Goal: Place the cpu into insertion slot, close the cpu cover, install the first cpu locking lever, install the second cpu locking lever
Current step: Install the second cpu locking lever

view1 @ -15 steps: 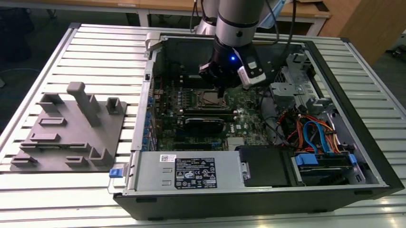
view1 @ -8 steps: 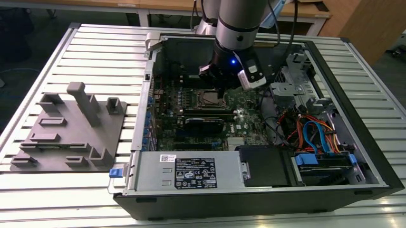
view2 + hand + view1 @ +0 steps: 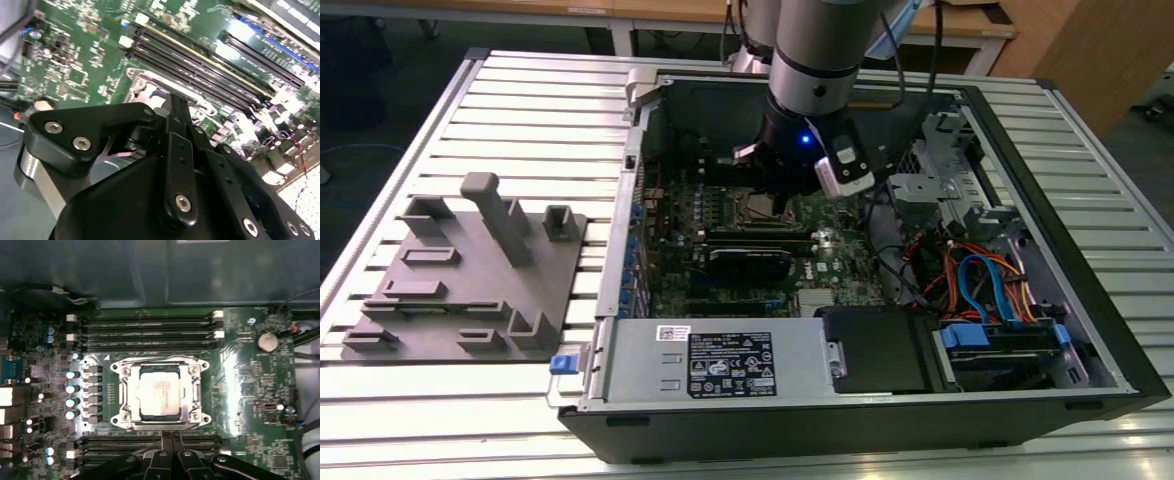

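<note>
An open computer case (image 3: 881, 400) lies on the bench (image 3: 520, 90), with a moulded fixture tray (image 3: 460, 285) beside it toward the exterior view's left. Inside the case sits the motherboard (image 3: 250, 380). The cpu (image 3: 160, 390) lies in the insertion slot (image 3: 131, 395), with the cpu cover (image 3: 159, 361) down around it. Rows of memory slots (image 3: 145, 332) run along two opposite sides of the socket. The claw (image 3: 171, 437) hangs just at the cover's edge, over the nearer slot rows.

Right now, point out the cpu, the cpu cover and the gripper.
cpu (image 3: 159, 391): first wrist view, middle of its silver-grey top.
cpu cover (image 3: 194, 392): first wrist view, one side bar of the silvery frame around the chip.
gripper (image 3: 172, 436): first wrist view, tips of its jaws.
</note>
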Robot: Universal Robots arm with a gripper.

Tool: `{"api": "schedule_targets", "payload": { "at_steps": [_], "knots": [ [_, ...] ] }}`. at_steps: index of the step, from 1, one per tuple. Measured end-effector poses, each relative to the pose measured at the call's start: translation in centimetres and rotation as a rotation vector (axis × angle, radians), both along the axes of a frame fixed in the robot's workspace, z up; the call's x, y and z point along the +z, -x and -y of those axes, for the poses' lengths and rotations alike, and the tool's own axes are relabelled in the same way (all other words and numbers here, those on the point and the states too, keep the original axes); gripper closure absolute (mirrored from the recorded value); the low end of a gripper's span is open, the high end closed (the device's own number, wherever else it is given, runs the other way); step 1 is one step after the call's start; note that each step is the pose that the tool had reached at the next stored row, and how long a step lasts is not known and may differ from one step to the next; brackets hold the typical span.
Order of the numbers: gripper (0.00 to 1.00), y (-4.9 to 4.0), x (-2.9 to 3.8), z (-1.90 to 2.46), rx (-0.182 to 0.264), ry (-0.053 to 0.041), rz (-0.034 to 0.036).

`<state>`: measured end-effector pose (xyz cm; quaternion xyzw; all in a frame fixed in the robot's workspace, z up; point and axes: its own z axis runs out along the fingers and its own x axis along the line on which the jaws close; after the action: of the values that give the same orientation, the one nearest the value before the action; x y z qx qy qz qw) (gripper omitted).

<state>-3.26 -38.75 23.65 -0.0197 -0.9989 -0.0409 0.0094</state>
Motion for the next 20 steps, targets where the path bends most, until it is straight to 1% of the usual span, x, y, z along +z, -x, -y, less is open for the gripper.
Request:
{"api": "schedule_targets", "payload": {
  "at_steps": [2,8,10,13,14,15,17,20],
  "knots": [
    [0.9,0.35,-0.03,0.09,0.0,-0.0008,0.0],
    [0.9,0.97,-0.22,0.32,0.0,-0.0012,-0.0015],
    [0.9,1.41,-0.32,0.36,0.0,-0.001,-0.0024],
    [0.9,2.33,-0.46,0.4,0.0,-0.0009,-0.003],
    [0.9,2.47,-0.51,0.45,0.0,-0.0023,-0.0032],
    [0.9,2.51,-0.55,0.56,0.0,-0.0065,-0.0035],
    [0.9,2.53,-0.63,0.87,0.0,-0.0188,-0.0037],
    [0.9,2.53,-0.71,1.41,0.0,-0.0401,-0.0044]
  ]
}}
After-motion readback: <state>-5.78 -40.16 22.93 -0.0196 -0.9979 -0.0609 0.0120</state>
